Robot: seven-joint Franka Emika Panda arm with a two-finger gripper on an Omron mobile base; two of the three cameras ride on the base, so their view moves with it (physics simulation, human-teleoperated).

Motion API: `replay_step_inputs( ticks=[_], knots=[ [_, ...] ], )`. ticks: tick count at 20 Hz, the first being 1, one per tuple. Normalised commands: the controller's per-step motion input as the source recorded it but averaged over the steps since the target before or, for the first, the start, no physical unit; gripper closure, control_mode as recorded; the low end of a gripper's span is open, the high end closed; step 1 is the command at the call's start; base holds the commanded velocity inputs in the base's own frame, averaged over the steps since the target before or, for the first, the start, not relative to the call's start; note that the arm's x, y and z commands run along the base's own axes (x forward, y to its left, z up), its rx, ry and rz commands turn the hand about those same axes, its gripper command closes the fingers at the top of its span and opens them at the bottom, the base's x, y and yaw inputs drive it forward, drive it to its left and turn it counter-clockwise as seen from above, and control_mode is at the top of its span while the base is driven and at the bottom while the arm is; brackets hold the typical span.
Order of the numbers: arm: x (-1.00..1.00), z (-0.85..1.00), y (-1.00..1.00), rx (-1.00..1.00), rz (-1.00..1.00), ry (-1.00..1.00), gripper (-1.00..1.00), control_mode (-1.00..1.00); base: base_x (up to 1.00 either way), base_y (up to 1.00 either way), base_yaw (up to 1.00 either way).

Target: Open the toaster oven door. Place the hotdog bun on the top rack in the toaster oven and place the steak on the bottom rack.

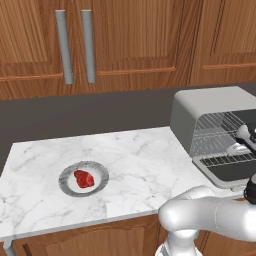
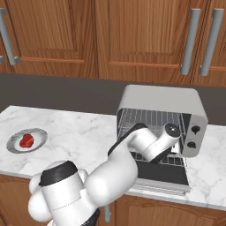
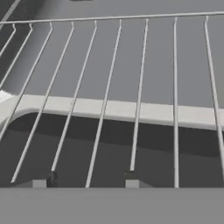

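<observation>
Right, my hand [image 3: 85, 178] is deep inside the toaster oven [image 2: 161, 121], and its two small dark tips sit spread well apart with nothing between them. Looking along it, I see thin silver wires of a rack [image 3: 140, 87] running away from me in straight parallel lines, crossed by a single bar at the far end; which of the two racks this is I cannot tell. Beneath the wires lies a pale, smooth band with a rounded corner, and below that a dark flat surface.

From the right base view, the oven is a light grey box with a softly rounded top and two little black knobs [image 2: 194, 137] on its front panel. My white forearm reaches into the open mouth, where wire grids line the cavity. The toaster oven door [image 2: 161, 174] hangs folded down flat, grey frame around dark glass, resting out over the counter's edge.

Over on the left, well apart from the oven, the steak [image 1: 84, 178] sits on a small round grey plate [image 1: 100, 172]: a flat, lumpy piece of red raw meat. The counter [image 1: 135, 160] is white marble with faint grey veins, backed by a dark wall and warm brown wooden cupboards [image 1: 140, 40] with long grey bar handles [image 1: 64, 47].
</observation>
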Motion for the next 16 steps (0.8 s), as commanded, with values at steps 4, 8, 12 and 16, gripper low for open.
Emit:
replay_step_inputs(
  ticks=[4,8,12,16],
  knots=[
    [-0.71,-0.71,0.00,-0.12,-0.02,0.19,-1.00,-1.00,0.00,0.00,0.00],
    [-0.52,-0.38,0.00,-0.06,-0.02,0.10,-1.00,-1.00,0.00,0.00,0.00],
    [-0.15,0.58,0.10,0.02,-0.10,0.00,-1.00,-1.00,0.00,0.00,0.00],
    [-0.13,0.60,0.31,0.00,-0.07,0.00,-1.00,-1.00,0.00,0.00,0.00]
  ],
)
